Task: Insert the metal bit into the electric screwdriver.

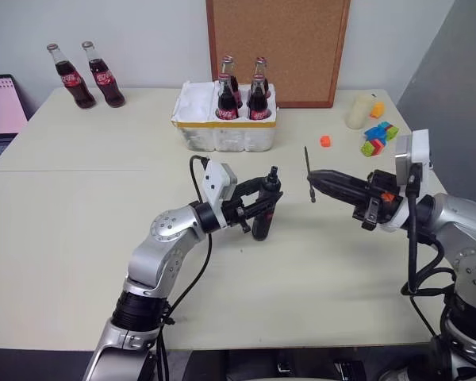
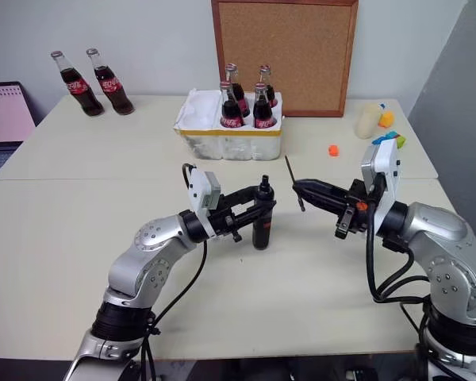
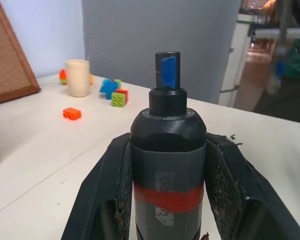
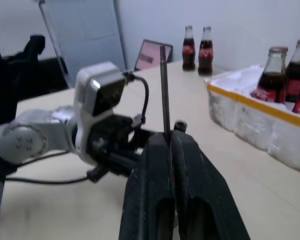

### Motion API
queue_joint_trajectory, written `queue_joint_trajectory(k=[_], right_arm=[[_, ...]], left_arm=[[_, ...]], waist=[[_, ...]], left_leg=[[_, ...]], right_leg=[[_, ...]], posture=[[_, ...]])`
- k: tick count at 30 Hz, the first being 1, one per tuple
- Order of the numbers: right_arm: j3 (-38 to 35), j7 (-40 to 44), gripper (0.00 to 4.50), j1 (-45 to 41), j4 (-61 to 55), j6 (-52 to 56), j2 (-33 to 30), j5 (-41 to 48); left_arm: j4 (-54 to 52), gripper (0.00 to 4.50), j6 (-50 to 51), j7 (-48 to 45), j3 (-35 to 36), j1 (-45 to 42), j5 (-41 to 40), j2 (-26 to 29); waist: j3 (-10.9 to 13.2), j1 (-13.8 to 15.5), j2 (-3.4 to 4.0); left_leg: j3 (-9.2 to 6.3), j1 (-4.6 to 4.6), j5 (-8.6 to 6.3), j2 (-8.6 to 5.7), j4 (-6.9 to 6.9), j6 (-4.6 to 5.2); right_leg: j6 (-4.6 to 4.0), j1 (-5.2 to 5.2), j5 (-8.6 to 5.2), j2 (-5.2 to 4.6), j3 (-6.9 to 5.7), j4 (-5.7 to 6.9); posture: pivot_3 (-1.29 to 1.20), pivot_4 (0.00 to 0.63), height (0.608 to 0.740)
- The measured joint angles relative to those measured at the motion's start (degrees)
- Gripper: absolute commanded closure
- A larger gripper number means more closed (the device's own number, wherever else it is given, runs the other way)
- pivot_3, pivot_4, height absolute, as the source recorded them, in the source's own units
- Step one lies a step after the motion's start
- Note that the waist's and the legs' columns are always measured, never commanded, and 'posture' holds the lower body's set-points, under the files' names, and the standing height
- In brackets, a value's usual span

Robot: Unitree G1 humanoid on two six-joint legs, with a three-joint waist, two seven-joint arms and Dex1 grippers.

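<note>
Grey metal bit [image 1: 308, 173], thin, stiff, light: pinched upright in right tool [image 1: 316, 179].
Screwdriver [image 2: 262, 216] clamped upright in left tool [image 2: 263, 208] above worktop [image 1: 79, 214], socket near bit; slippery rod, gripped high.

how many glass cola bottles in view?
6. Two dark glass cola bottles stand loose at the table's far left. Four stand in the white foam crate; more could be hidden behind them.

Cream table [image 1: 79, 238] against white wall [image 1: 103, 24], corkboard [image 1: 276, 48] leaning on it, grey partition [image 1: 460, 63] at right.
</note>
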Motion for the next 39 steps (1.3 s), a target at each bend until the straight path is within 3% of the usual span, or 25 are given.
queue_joint_trajectory(k=[9,17,28,39], right_arm=[[2.5,-7.0,4.5,-1.4,0.1,-2.1,1.3,6.5],[5.1,-7.0,4.5,-1.4,2.1,-6.8,1.2,9.1],[9.3,-6.9,4.5,-3.0,5.5,-16.1,2.1,5.6],[13.6,-6.5,4.5,-3.4,9.1,-22.3,4.3,2.2]], left_arm=[[-1.2,2.86,-1.4,-1.2,-0.6,1.1,0.9,1.4],[-2.4,2.86,-0.9,-1.1,0.0,1.5,-0.4,1.3],[-0.6,2.86,-10.7,3.6,-0.2,3.1,5.2,-3.4],[-0.3,2.86,-15.3,2.4,0.0,8.1,5.6,-2.3]], waist=[[0.0,0.0,0.01],[0.0,0.0,0.01],[0.0,0.0,0.01],[0.0,0.0,0.02]], left_leg=[[0.0,-0.05,-0.01,0.02,-0.02,0.02],[0.01,-0.06,-0.01,0.02,-0.03,0.02],[0.01,-0.07,-0.01,0.04,-0.06,0.02],[0.01,-0.07,-0.01,0.07,-0.07,0.02]], right_leg=[[0.0,-0.03,0.0,0.0,0.03,-0.07],[0.0,-0.04,0.0,0.02,0.0,-0.07],[0.0,-0.06,0.0,0.02,0.06,-0.13],[0.0,-0.08,0.0,0.02,0.03,-0.12]], posture=[[0.0,0.15,0.74],[0.0,0.15,0.74],[0.0,0.15,0.74],[0.0,0.15,0.74]])
